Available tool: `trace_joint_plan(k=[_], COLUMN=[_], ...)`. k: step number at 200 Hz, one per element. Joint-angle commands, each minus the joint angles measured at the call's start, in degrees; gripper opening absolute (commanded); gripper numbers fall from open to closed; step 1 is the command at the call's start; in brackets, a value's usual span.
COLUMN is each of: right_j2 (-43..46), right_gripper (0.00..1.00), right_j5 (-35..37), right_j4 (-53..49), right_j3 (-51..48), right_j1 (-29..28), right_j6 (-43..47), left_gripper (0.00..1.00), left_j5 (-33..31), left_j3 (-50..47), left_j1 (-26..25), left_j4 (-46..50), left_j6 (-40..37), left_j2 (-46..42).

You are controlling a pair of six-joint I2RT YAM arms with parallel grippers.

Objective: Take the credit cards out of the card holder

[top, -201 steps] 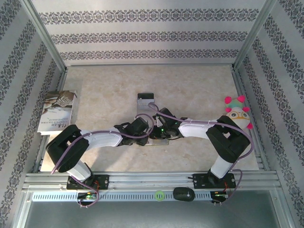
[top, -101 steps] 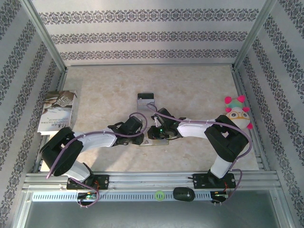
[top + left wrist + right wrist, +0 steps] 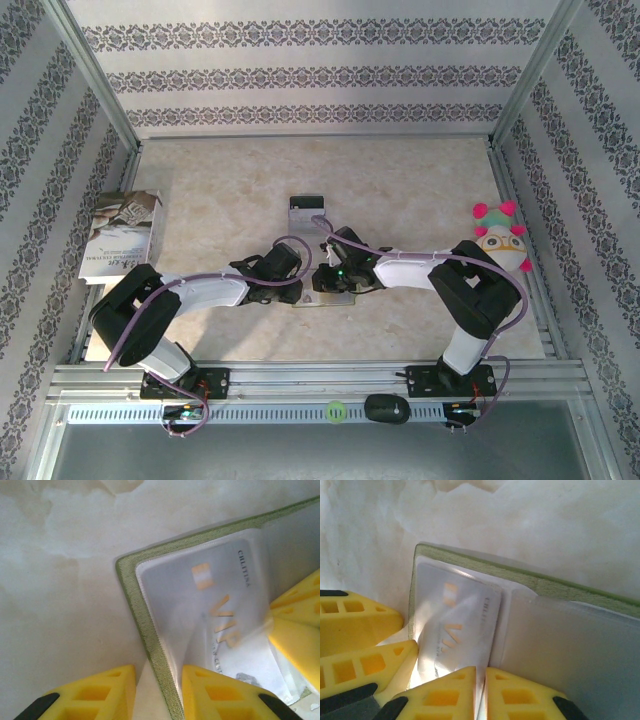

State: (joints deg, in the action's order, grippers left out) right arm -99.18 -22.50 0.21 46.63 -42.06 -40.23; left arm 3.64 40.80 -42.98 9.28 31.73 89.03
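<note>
An olive-green edge is shown on the card holder [image 3: 144, 630], gold lettering on the silver-grey card [image 3: 200, 605]; the table [image 3: 400, 180] is marbled beige, the walls [image 3: 300, 75] floral-striped.

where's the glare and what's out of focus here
Left wrist: glare across the card holder pocket smears the credit card print; the yellow fingers look soft. Right wrist: that card's lower corner is blown out white. Top external: even light, sharp, no glare on the table.
</note>
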Motion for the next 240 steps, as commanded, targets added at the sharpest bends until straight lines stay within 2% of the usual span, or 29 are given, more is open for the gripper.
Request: trace_joint_plan(k=[1,11,95,121,134,144,193,216,240], right_j2=[-2.0,-1.6,6.5,7.4,8.2,8.8,8.3,6.8,4.6], right_gripper=[0.06,0.0,0.0,0.0,0.09,0.12,0.16,0.17,0.11], right_j5=[-0.9,-0.4,9.0,6.2,5.2,5.3,1.5,0.9,1.2], right_j4=[3.2,3.2,-4.0,-2.6,-1.6,-1.9,1.2,0.7,0.0], right_j3=[-1.1,-1.3,-5.2,-4.4,-3.8,-3.0,-1.3,-0.7,-0.2], right_j1=[-0.2,-0.1,1.2,0.9,0.5,0.2,0.1,-0.1,0.2], right_j6=[-0.6,-0.6,1.1,3.2,4.2,4.7,2.7,2.0,0.9], left_gripper=[0.3,0.3,0.31,0.32,0.31,0.3,0.27,0.27,0.26], left_j5=[4.0,3.8,2.8,3.7,4.1,4.2,4.2,4.2,4.2], left_j3=[-0.3,-0.5,-2.7,-2.7,-2.5,-2.5,-3.1,-3.3,-3.5], left_j1=[0.3,0.3,1.5,1.7,1.7,1.6,1.7,1.7,1.8], left_j4=[-1.1,-1.1,-1.6,-2.5,-2.6,-2.9,-3.2,-3.3,-3.4], left_j6=[0.2,0.3,1.0,0.8,0.6,0.7,0.7,0.9,0.9], left_j2=[3.6,3.2,0.8,0.5,1.2,1.8,2.1,2.2,2.0])
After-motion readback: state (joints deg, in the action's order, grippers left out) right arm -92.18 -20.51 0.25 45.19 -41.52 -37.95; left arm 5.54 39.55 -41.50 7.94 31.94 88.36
